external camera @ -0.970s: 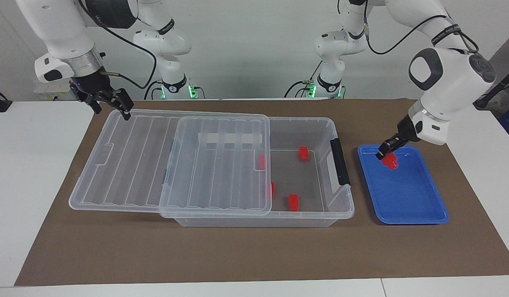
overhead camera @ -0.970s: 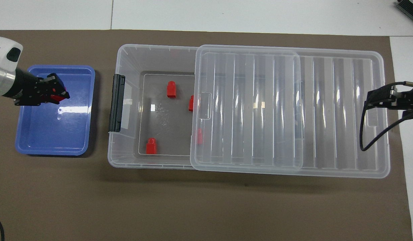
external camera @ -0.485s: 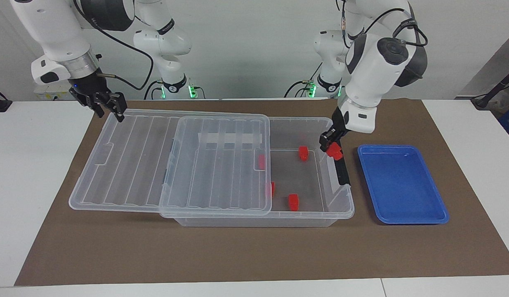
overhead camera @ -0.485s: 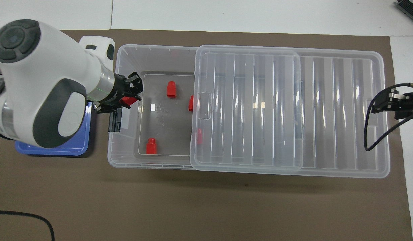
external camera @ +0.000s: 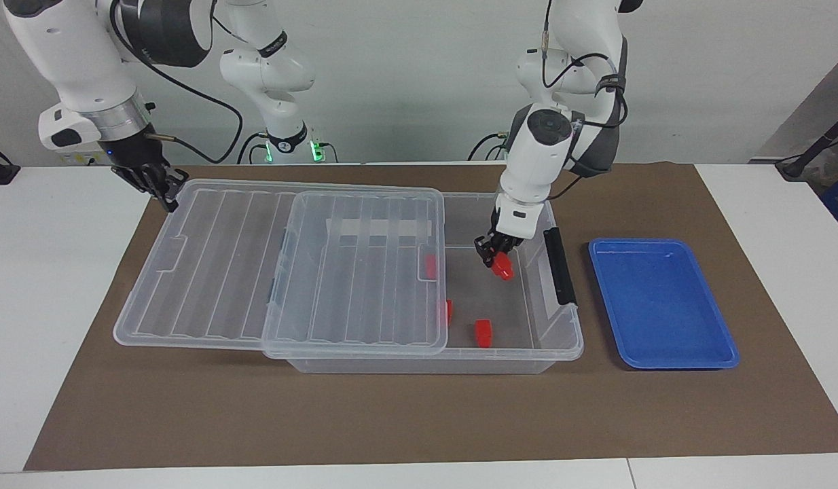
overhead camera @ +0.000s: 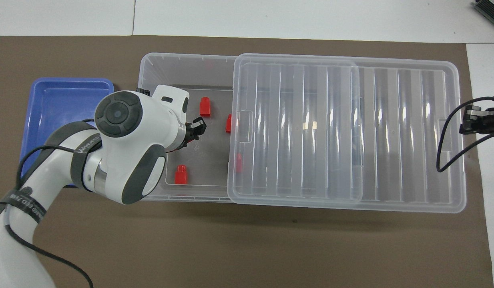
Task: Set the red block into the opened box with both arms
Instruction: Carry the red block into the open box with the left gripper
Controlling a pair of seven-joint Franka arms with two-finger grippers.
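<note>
Red block [external camera: 504, 269] clamped in left end effector [external camera: 495, 257] over box [external camera: 568, 339] opening, right end effector [external camera: 166, 191] clenched at lid [external camera: 208, 272] edge

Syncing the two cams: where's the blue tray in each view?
Facing view: blue tray lies on the brown mat at the picture's right, beside the box, empty.
Overhead view: blue tray sits at the picture's left, its nearer part covered by the left arm.
Shared landmark: the box's black latch faces the tray; the overhead view hides it under the arm.

White table [external camera: 52, 272], brown mat [external camera: 392, 407], box [external camera: 561, 339], blue tray [external camera: 663, 360]
</note>
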